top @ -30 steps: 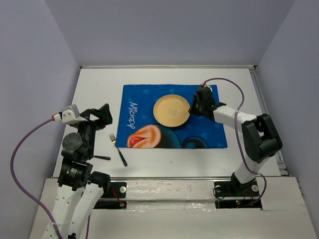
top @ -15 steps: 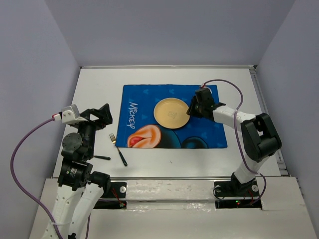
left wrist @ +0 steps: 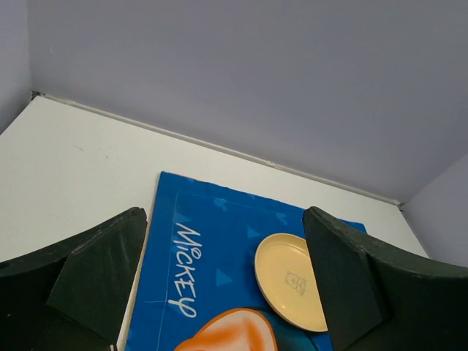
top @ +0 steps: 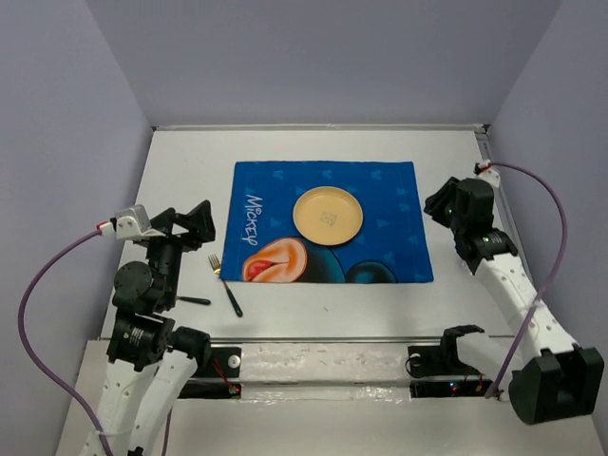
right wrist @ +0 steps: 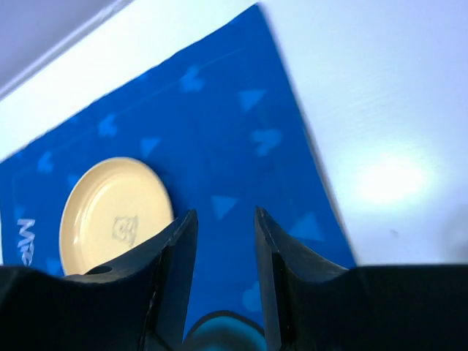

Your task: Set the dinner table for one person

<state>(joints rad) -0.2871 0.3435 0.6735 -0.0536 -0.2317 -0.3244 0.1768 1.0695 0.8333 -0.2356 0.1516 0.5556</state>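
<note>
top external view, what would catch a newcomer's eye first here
The bright blue cartoon-printed placemat in the middle of the white dinner table stands out first, with a pale yellow plate near its centre. A fork lies on the bare tabletop just left of the mat's near-left corner. The left hand and right hand flank the mat, both holding nothing.

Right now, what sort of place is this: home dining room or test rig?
Probably a lab test cell, not a home: plain walls box in the white dinner table, left arm and right arm stand at its near edge, plus a placemat, plate and fork.
</note>
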